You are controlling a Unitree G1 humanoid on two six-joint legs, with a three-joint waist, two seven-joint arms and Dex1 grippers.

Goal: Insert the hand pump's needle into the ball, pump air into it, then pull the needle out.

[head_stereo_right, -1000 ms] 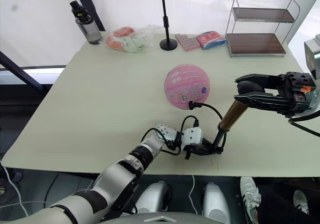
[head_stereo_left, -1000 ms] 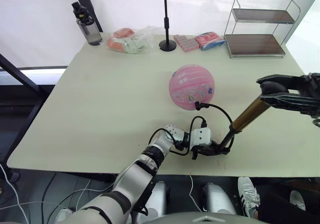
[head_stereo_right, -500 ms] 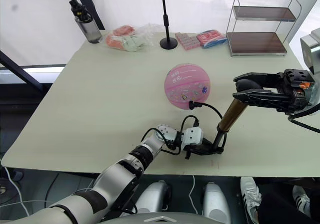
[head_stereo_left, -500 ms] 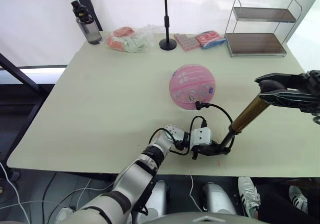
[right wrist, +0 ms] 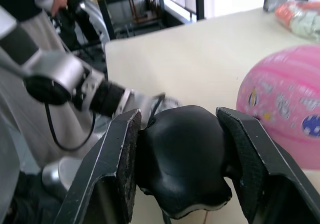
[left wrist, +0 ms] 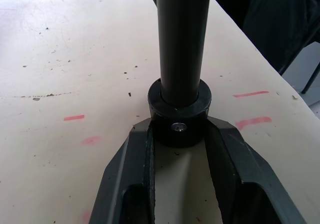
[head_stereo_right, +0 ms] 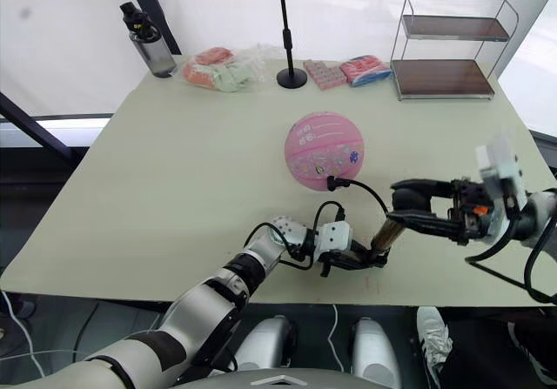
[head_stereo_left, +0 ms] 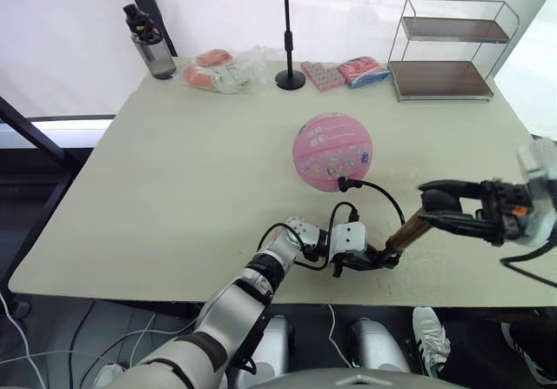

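The pink ball (head_stereo_left: 332,151) rests mid-table. A thin black hose (head_stereo_left: 383,194) arcs from the hand pump to a black fitting (head_stereo_left: 344,181) pressed against the ball's near side; the needle itself is hidden there. The hand pump (head_stereo_left: 407,232) leans near the front edge, with only a short stretch of gold barrel showing. My left gripper (head_stereo_left: 379,259) is shut on the pump's black base cap (left wrist: 180,120), pinning it to the table. My right gripper (head_stereo_left: 428,203) is shut on the black handle (right wrist: 182,163), low and close to the barrel.
Along the far edge stand a water bottle (head_stereo_left: 151,43), a bag of packets (head_stereo_left: 224,69), a black stand (head_stereo_left: 291,32), two more packets (head_stereo_left: 344,71) and a wire shelf (head_stereo_left: 444,50). The table's front edge (head_stereo_left: 261,295) runs just behind my left gripper.
My right gripper has dropped down and toward the pump base with the handle, so the pump is much shorter. The left gripper, ball and hose have stayed put.
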